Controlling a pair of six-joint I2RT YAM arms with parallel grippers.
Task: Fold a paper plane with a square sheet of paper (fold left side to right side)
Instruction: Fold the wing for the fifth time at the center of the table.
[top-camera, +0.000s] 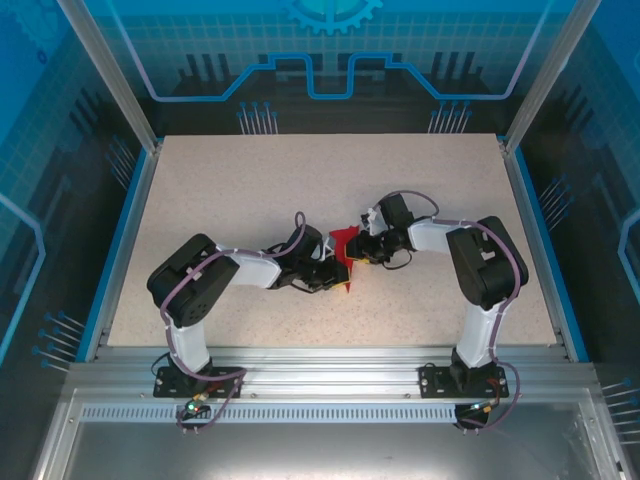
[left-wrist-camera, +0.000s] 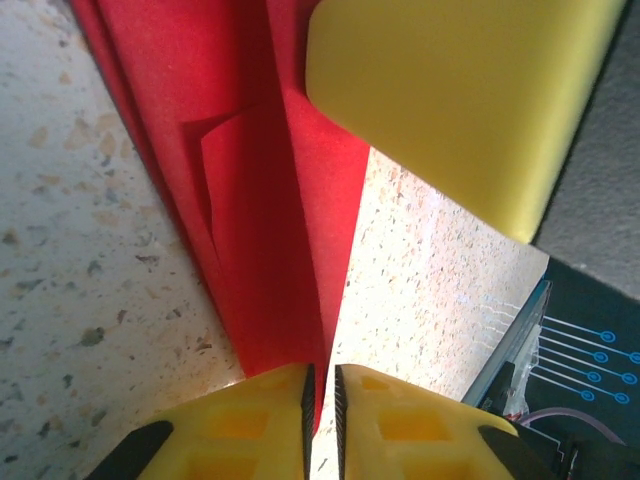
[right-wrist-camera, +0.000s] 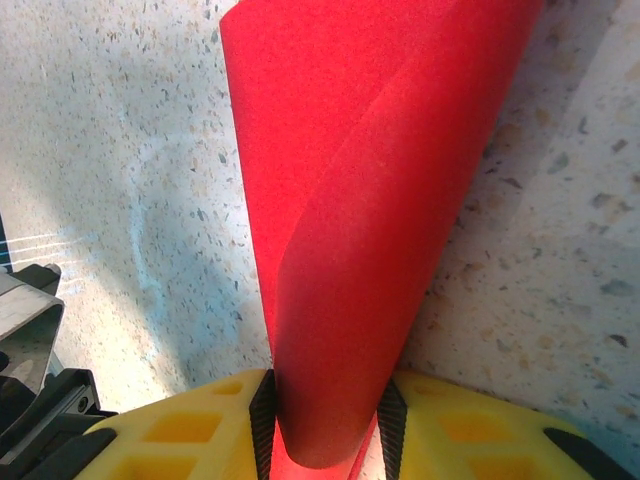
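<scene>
The square sheet of paper (top-camera: 343, 240) is bright red and partly folded, lying at the table's middle between both grippers. In the left wrist view its creased layers (left-wrist-camera: 270, 200) narrow down into my left gripper (left-wrist-camera: 322, 375). Those jaws stand a thin crack apart, with the paper's edge against the left pad and table showing through the gap. In the right wrist view a curled fold of the paper (right-wrist-camera: 370, 180) bulges between the pads of my right gripper (right-wrist-camera: 325, 400), which press it from both sides. A yellow finger of the right gripper (left-wrist-camera: 450, 100) rests on the paper.
The speckled table (top-camera: 250, 190) spreads wide behind and to both sides of the paper. Blue rails (top-camera: 125, 230) edge it left and right. The two arms (top-camera: 250, 270) meet at the centre, fingertips nearly touching.
</scene>
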